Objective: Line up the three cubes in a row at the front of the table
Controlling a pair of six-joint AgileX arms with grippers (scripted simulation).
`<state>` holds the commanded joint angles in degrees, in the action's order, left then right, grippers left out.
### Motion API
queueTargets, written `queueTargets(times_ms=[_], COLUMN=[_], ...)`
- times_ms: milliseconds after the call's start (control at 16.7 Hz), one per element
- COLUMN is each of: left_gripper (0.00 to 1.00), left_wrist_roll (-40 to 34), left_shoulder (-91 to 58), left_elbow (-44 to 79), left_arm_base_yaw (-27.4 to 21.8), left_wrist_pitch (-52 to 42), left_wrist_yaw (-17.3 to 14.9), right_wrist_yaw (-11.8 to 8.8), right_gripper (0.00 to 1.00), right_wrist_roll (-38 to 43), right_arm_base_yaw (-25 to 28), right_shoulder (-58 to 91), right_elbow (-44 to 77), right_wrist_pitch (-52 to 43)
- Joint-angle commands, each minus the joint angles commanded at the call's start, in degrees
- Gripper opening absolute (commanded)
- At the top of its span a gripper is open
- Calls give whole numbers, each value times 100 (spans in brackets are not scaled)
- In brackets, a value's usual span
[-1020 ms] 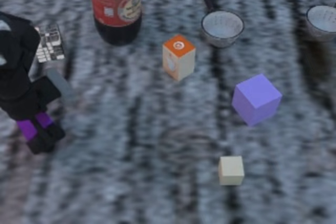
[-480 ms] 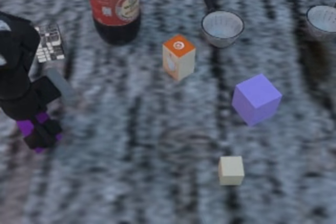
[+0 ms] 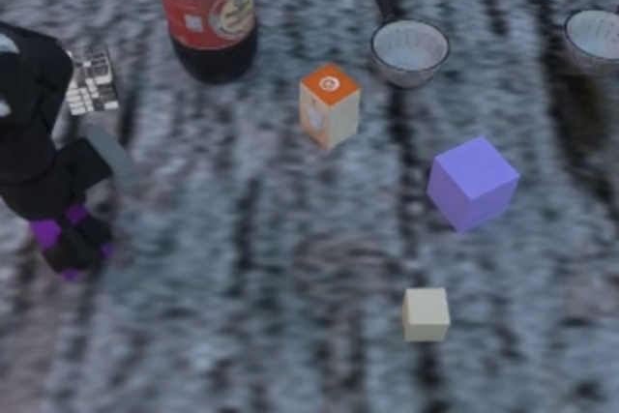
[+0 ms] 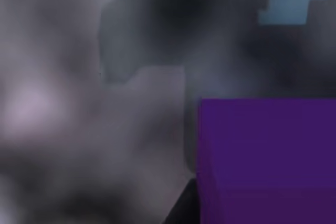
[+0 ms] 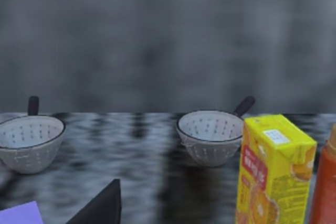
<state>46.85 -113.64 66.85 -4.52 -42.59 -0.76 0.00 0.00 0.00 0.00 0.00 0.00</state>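
left end effector (image 3: 75, 247) clamped on purple cube (image 3: 45, 233), left edge of frame | carry level to desk (image 3: 251, 316) front, beside cream cube (image 3: 426, 313), release gently | right end effector: out of view

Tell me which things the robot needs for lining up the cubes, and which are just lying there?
Needed:
small cream cube
larger lavender-blue cube
deep purple cube, at the left gripper

Just lying about:
dark cola bottle with red label
cream box with orange top
two white colanders
yellow juice carton

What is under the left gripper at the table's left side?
The deep purple cube shows beneath the left gripper. The black arm covers most of it; table contact cannot be seen.
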Motion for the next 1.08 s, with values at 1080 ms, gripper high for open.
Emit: queueTargets(times_ms=[1080], left_gripper=[0], left_wrist_roll=[-192], left_shoulder=[232], left_elbow=[1372], left_arm_base_yaw=[-1244], left_wrist_pitch=[-1698], left_wrist_yaw=[7], right_wrist_yaw=[0], right_gripper=[100], right_wrist_roll=[0], right_arm_base_yaw=[0], right_shoulder=[0], right_elbow=[0], right_wrist_pitch=[0])
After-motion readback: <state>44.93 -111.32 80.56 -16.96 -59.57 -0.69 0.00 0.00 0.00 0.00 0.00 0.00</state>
